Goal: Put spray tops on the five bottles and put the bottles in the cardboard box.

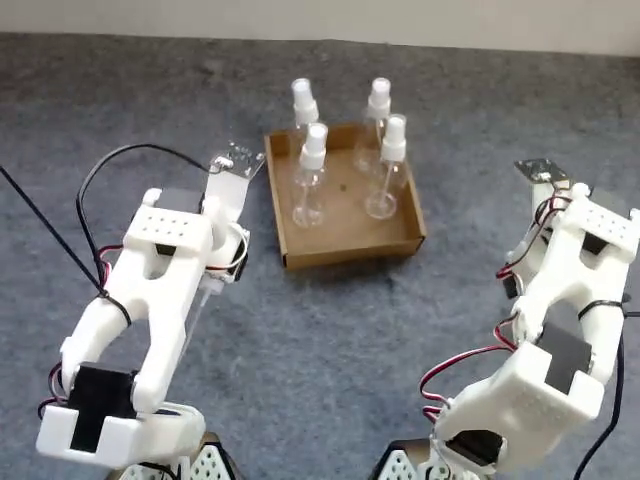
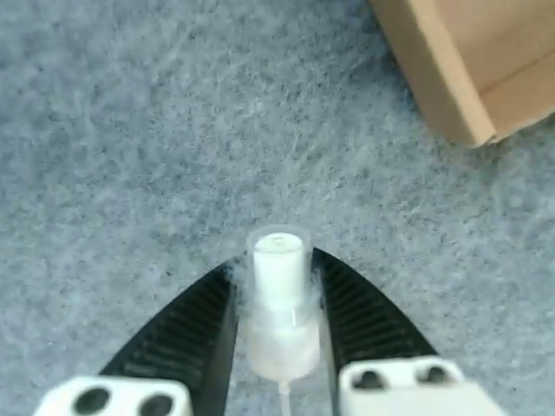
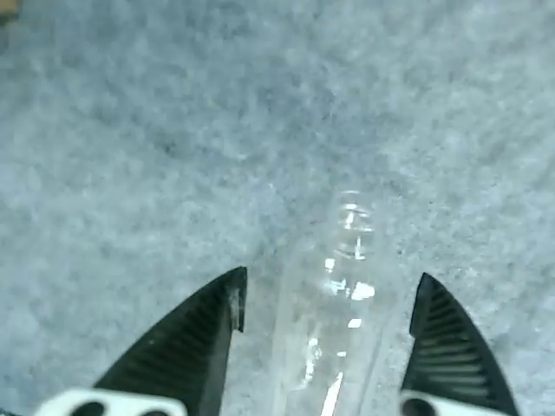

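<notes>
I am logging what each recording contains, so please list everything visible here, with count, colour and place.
cardboard box: one, brown, on the table ahead of the two arms.
capped bottles: four, clear with white spray tops, standing upright in the box.
loose spray top: one, white and clear, clamped in the left gripper, just off a corner of the box.
bare bottle: one, clear, no top, inside the right gripper's span above the table cover.
table cover: one, grey and felt-like, under everything.
arms: two, white with black motors and wiring, one on each side of the box.
left gripper: black jaws, closed on the spray top.
right gripper: black jaws, around the bare bottle.
</notes>
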You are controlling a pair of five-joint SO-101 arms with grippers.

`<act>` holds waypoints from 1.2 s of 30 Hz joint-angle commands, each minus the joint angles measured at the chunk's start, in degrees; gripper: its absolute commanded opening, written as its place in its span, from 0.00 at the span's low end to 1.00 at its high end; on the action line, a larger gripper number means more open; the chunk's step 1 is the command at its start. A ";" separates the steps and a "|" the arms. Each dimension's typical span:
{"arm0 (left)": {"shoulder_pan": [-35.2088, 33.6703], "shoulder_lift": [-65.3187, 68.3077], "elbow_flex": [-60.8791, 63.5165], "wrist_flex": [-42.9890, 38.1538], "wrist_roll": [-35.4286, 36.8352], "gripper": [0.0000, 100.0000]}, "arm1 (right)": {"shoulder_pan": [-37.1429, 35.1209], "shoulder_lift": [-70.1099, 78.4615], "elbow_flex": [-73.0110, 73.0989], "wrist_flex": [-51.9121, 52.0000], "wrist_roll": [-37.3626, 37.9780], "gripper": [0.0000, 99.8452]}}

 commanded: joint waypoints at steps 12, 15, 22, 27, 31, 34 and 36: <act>0.75 -2.42 -0.31 -0.70 0.70 0.01 | 4.70 2.33 -2.68 0.48 4.75 0.24; 0.75 -2.42 -0.31 -0.70 0.70 0.01 | 4.70 4.70 -2.95 0.48 4.40 0.24; 0.75 -2.42 -0.31 -0.70 0.70 0.01 | 4.70 5.76 -3.21 0.57 1.67 0.23; 0.75 -2.42 -0.31 -0.70 0.70 0.01 | 4.18 5.93 -3.21 0.48 1.58 0.06; 0.31 -3.03 -0.75 -0.35 0.79 0.01 | 4.00 3.38 -5.41 1.10 1.23 0.01; 0.22 -4.35 -3.65 -0.18 0.79 0.00 | 2.42 -3.56 -8.04 2.24 -1.05 0.00; 0.22 -6.81 -5.85 1.05 1.41 0.00 | -0.48 -10.68 -8.04 3.82 -4.04 0.00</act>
